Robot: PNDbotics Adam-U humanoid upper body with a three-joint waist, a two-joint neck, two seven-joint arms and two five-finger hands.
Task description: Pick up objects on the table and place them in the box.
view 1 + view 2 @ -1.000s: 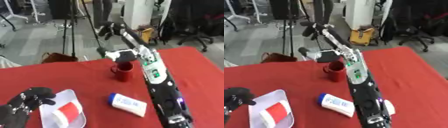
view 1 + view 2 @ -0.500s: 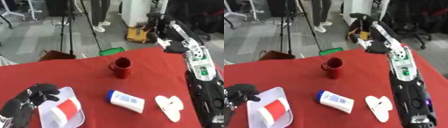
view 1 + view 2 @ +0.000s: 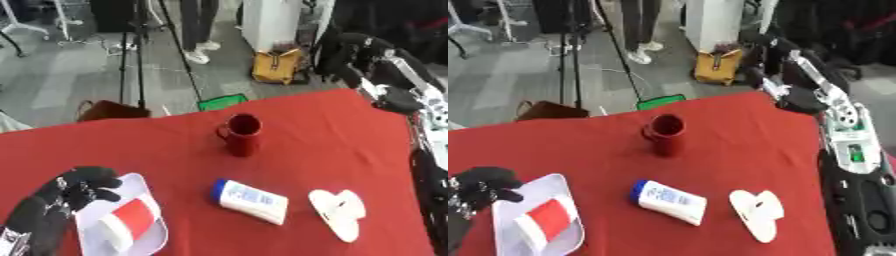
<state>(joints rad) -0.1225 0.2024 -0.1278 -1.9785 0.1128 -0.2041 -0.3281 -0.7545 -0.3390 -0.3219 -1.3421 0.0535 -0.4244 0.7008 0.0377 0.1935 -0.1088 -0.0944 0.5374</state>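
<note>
Beyond the far edge of the red tablecloth [image 3: 341,135], a yellow bag [image 3: 277,65] is standing on the grey floor [image 3: 61,80] just in front of a white cabinet [image 3: 278,22], and a green patch [image 3: 220,102] is lying on the floor near the table's far edge. To the far left a brown bag [image 3: 109,109] is sitting on the floor beside the thin black legs of a tripod [image 3: 140,55], while dark office chairs [image 3: 864,30] are filling the far right corner.
</note>
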